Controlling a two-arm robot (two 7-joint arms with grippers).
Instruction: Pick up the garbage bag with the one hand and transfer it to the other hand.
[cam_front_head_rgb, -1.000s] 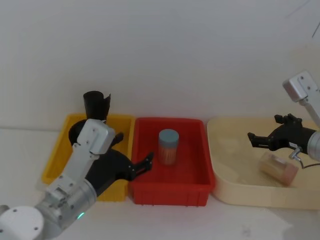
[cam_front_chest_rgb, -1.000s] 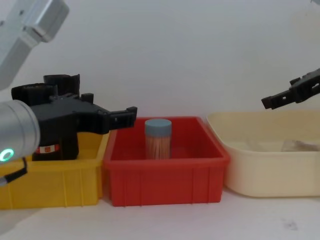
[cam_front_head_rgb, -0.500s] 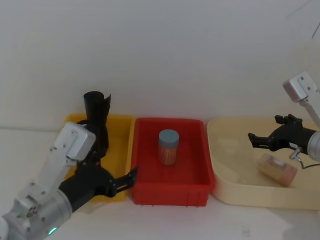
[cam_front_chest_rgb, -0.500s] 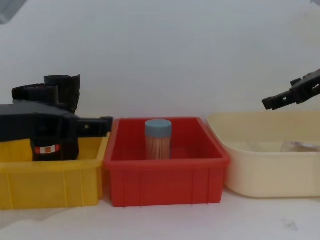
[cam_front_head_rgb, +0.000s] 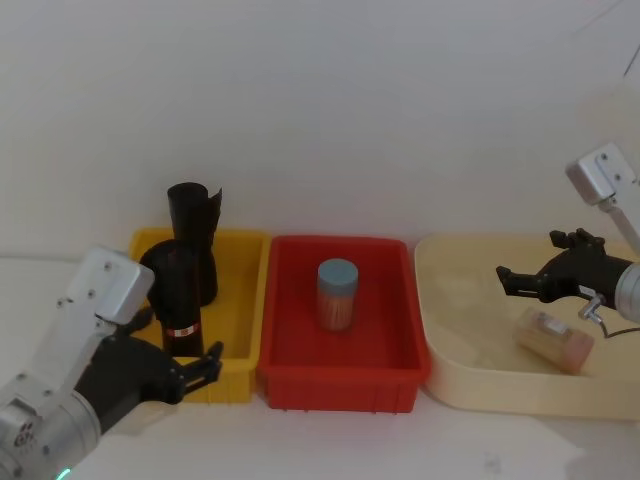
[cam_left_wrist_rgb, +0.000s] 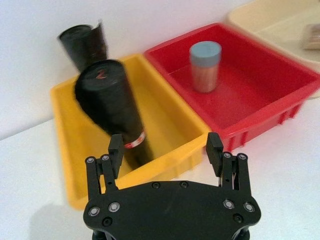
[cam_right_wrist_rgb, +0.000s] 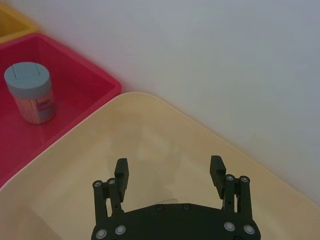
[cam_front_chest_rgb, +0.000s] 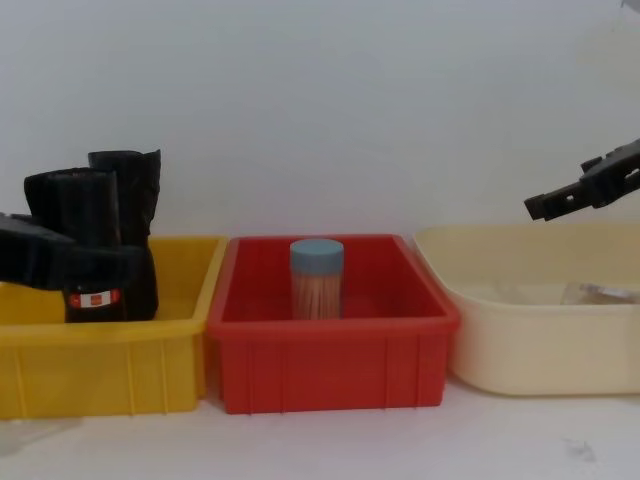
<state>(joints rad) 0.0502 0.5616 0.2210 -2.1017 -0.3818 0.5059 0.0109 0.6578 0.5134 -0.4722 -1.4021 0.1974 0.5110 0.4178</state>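
Two black rolls of garbage bag stand in the yellow bin. The nearer roll leans and has a red-and-white label. The other roll stands behind it. My left gripper, the one hand, is open just in front of the bin's front wall, apart from the rolls. My right gripper, the other hand, hovers open over the cream tub, holding nothing.
A red bin sits between the yellow bin and the cream tub, holding a blue-lidded jar. A tan wrapped packet lies in the tub. A white wall stands close behind the bins.
My left arm has pulled back toward the front left, off the yellow bin, uncovering the nearer roll. The right arm has not moved.
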